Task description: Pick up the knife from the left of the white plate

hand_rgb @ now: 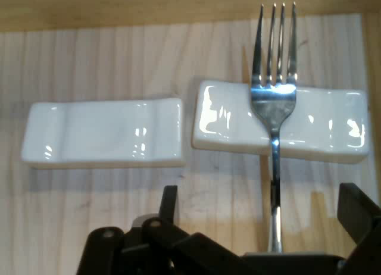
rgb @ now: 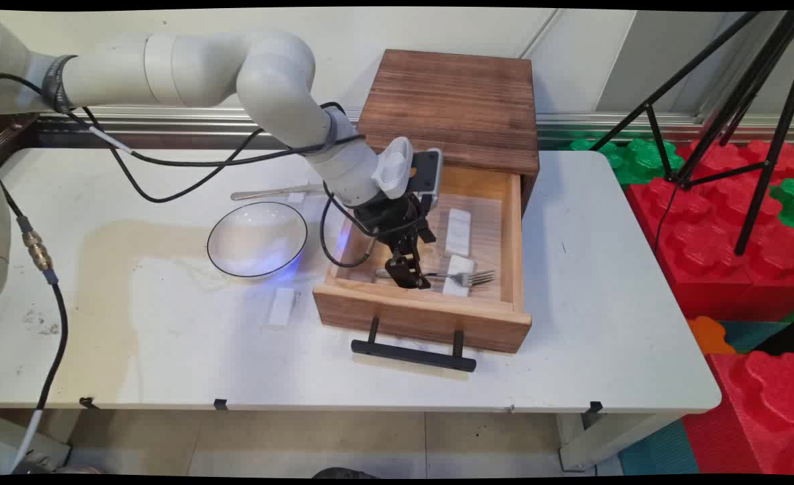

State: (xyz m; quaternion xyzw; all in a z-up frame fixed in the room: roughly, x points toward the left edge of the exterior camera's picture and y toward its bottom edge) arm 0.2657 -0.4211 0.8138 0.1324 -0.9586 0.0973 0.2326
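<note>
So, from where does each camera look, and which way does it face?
Main view: fixed above the table's near side, looking down across it to the wall; shows the white arm and gripper inside the open drawer.
Hand view: on the hand, looking along the gripper at the drawer floor; black linkage and fingers show.
Shared: fork lying across a white rest, second rest.

Fork (hand_rgb: 273,102) across one rest (hand_rgb: 280,129) in the open drawer (rgb: 424,316), second rest (hand_rgb: 104,133) beside it; bowl (rgb: 257,239) left of drawer
</note>
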